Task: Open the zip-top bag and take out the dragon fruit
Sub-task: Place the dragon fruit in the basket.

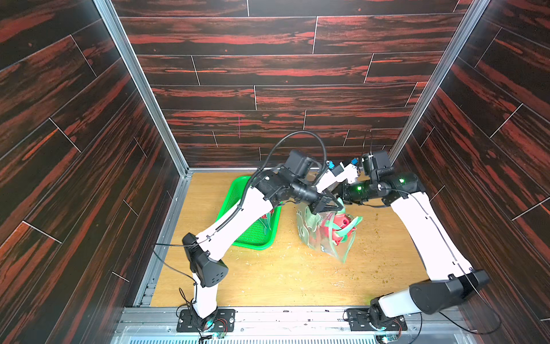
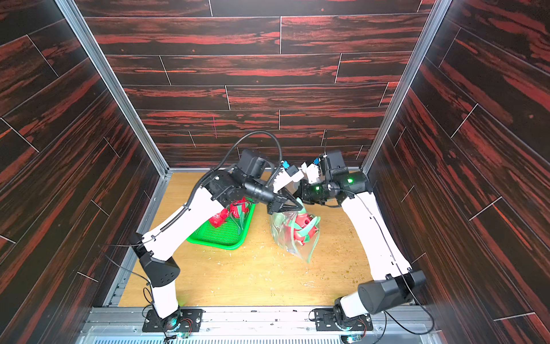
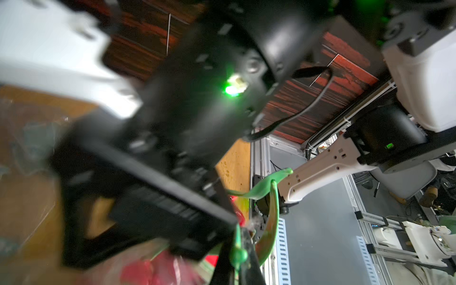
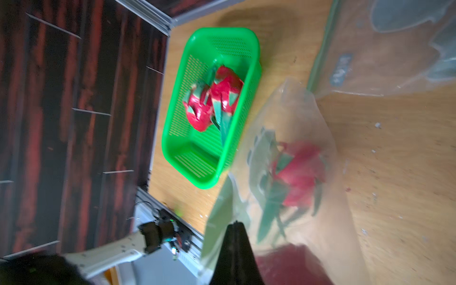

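The left pincer was closed tight on the top edge of the zip-top bag, which hung below it over the tabletop. The right pincer was closed too, at the bag's mouth, but it could not be told whether it pinched the film. One dragon fruit sat inside the bag. Two other dragon fruit lay in the green basket near it.

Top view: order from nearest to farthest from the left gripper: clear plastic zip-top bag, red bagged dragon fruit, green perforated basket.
1. Clear plastic zip-top bag: at left gripper
2. Red bagged dragon fruit: just below
3. Green perforated basket: farther left
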Robot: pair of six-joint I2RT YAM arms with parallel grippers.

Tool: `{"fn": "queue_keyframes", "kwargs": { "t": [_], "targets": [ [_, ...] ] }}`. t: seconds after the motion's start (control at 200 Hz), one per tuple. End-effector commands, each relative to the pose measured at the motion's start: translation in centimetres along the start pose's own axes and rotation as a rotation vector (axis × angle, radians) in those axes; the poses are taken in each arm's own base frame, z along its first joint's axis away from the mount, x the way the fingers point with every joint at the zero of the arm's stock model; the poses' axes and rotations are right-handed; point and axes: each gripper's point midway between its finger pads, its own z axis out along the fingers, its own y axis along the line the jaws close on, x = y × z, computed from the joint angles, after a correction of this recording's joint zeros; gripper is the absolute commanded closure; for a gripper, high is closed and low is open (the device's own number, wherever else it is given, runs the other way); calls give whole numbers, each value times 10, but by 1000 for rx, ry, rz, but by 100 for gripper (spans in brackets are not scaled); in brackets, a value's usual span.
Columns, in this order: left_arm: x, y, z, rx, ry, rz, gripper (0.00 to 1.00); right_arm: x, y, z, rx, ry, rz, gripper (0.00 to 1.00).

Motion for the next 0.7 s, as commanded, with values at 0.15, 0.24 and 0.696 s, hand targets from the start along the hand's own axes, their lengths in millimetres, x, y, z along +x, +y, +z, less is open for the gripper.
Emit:
{"fn": "queue_keyframes", "kwargs": {
  "t": [0.15,0.24,0.696],
  "targets": [
    [-30,-39,21,117,-66,96,100,-27,8,30,-142,19,50,100],
    [-37,-52,22,154,-78,118,100,-35,1,35,-153,14,69,100],
    [-110,-73,-31,-12,-313,252,100,-52,-32,49,-197,8,141,100]
  ]
}}
